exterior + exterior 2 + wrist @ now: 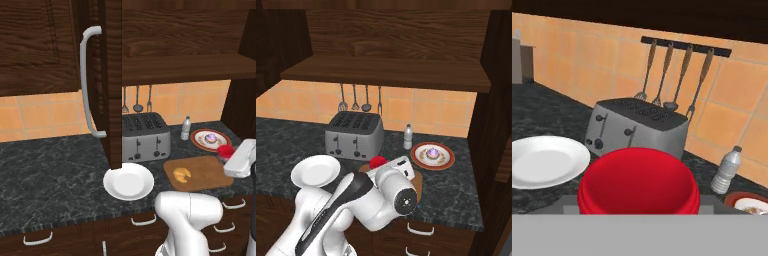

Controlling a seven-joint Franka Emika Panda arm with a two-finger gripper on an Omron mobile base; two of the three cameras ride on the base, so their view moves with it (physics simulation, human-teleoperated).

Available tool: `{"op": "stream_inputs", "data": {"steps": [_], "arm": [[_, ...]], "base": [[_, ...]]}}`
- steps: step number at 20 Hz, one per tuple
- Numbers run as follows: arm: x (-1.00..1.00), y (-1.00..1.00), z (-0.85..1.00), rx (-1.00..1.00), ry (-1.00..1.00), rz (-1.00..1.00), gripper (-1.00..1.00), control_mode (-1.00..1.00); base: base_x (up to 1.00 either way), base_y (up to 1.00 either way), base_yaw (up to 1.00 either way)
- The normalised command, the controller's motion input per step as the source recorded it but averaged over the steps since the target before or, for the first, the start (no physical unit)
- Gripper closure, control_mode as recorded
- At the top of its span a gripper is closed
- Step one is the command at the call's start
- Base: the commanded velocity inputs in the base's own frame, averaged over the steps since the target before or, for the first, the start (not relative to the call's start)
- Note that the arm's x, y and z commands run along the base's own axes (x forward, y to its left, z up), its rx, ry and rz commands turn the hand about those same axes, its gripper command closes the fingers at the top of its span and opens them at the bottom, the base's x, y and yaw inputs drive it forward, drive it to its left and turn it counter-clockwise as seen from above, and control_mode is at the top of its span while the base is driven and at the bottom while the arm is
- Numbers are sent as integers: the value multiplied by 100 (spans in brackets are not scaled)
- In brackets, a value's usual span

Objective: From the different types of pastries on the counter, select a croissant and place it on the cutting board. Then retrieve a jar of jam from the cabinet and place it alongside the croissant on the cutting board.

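Here we have the jam jar (638,182) carried at the front of the gripper (387,167), its red lid looming large in the hand view, and the fingers stand part-way closed around it, as far as we can judge; their tips are hidden behind the jar. The jar hangs still well above the near right end of the cutting board (210,170), where the croissant (181,174) already lies on the left half. We judge the jar small, rigid and fairly light, with smooth sides that could slip, and probably breakable, so a hold low on the body beneath the lid seems safest. The bench (50,165) also carries a white plate (129,181), a toaster (145,135), a small bottle (186,128) and a red-rimmed plate (199,140) with the purple pastry (212,137).
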Motion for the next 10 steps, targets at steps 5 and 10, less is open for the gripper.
{"op": "stream_inputs", "data": {"steps": [5,10], "arm": [[44,-23,-60,25,0,1,100,-100],[45,-9,-64,11,2,0,100,-100]], "base": [[0,0,0],[0,0,0]]}}
